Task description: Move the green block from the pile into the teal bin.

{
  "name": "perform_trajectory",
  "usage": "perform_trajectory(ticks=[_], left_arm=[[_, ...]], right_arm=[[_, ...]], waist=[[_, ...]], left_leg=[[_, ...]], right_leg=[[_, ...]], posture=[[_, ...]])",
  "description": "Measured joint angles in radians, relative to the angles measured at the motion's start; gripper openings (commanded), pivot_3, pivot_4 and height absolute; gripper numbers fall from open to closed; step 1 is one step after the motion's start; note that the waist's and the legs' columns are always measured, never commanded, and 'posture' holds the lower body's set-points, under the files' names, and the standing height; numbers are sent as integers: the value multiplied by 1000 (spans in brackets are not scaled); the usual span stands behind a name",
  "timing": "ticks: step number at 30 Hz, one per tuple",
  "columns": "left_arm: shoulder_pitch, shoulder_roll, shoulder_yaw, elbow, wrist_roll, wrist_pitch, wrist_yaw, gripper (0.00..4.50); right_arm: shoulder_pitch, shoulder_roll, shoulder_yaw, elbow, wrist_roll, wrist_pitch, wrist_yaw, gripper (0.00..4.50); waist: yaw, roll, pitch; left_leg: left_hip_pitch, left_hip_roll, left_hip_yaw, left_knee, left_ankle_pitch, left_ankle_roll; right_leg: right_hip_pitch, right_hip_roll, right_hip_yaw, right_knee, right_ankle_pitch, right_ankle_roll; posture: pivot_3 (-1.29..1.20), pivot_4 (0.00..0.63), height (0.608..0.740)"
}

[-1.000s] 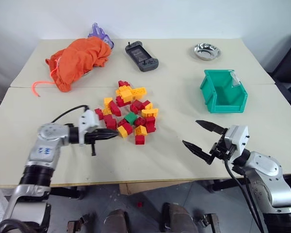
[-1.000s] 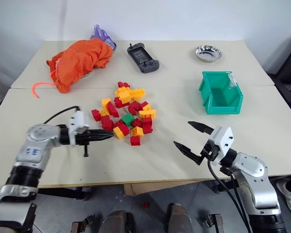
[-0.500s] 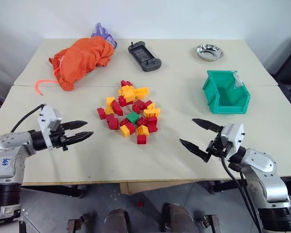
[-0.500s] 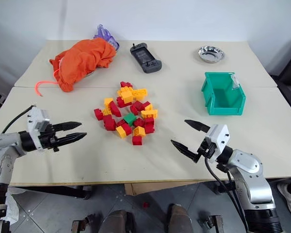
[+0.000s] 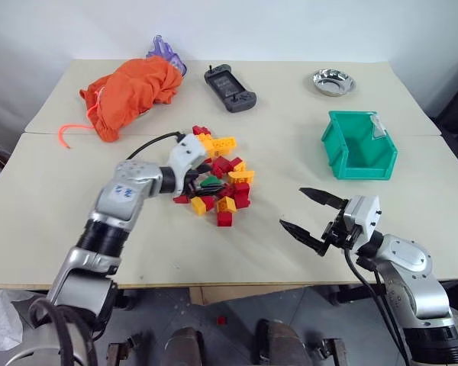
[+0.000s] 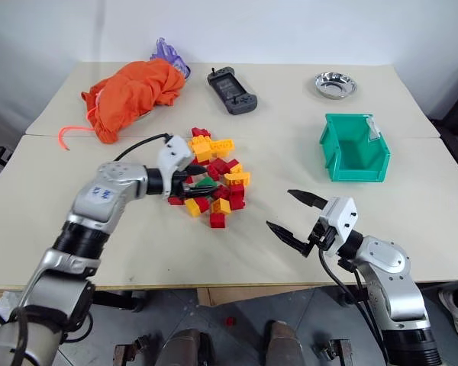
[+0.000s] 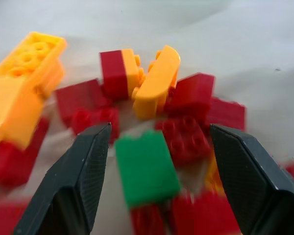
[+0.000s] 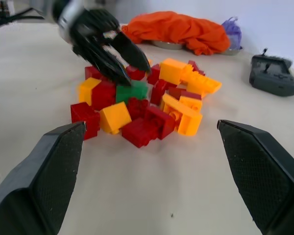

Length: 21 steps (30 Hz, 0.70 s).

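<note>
My left gripper (image 7: 154, 147) is partly open, one finger on each side of the green block (image 7: 146, 168), not squeezing it. The block sits in the middle of the pile (image 5: 214, 179). My right gripper (image 5: 311, 216) hangs open over the table, below the teal bin (image 5: 360, 145)

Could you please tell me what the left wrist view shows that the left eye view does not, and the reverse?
Left wrist view alone: the left gripper stands open with the green block lying between its two fingers, not yet pinched. Left eye view alone: the teal bin, the open right gripper, an orange cloth, a game controller and a metal bowl. Both show the pile of red and yellow bricks around the green block.
</note>
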Motion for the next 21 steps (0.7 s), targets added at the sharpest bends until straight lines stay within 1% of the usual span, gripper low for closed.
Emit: perform_trajectory(ticks=[5, 13, 16, 20, 21], left_arm=[[-24, 26, -34, 48, 56, 11, -30, 3395], [-53, 86, -64, 94, 84, 22, -129, 3395], [-70, 75, -64, 142, 93, 8, -142, 2796], [-88, 26, -59, 207, 99, -5, -133, 1575], [-94, 18, -55, 224, 99, -10, -132, 1441]], right_arm=[[41, 0, -3, -48, -1, 27, -42, 4500], [67, 0, -4, -84, -1, 33, -77, 4500], [67, 5, -4, -84, -1, 32, -82, 4500], [66, 10, -4, -84, -1, 30, -87, 4500], [67, 10, -4, -84, -2, 30, -88, 4500]], waist=[[-7, 0, 0], [-7, 0, 0], [-6, 0, 0], [-4, 0, 0], [-4, 0, 0]], left_leg=[[0, 0, 0, 0, 0, 0], [0, 0, 0, 0, 0, 0], [0, 0, 0, 0, 0, 0], [0, 0, 0, 0, 0, 0], [0, 0, 0, 1, 0, 0]], right_leg=[[0, 0, 0, 0, 0, 0], [0, 0, 0, 0, 0, 0], [0, 0, 0, 0, 0, 0], [0, 0, 0, 0, 0, 0], [0, 0, 0, 0, 0, 0]], posture=[[0, 150, 740], [0, 150, 740], [0, 150, 740], [0, 150, 740], [0, 150, 740]])
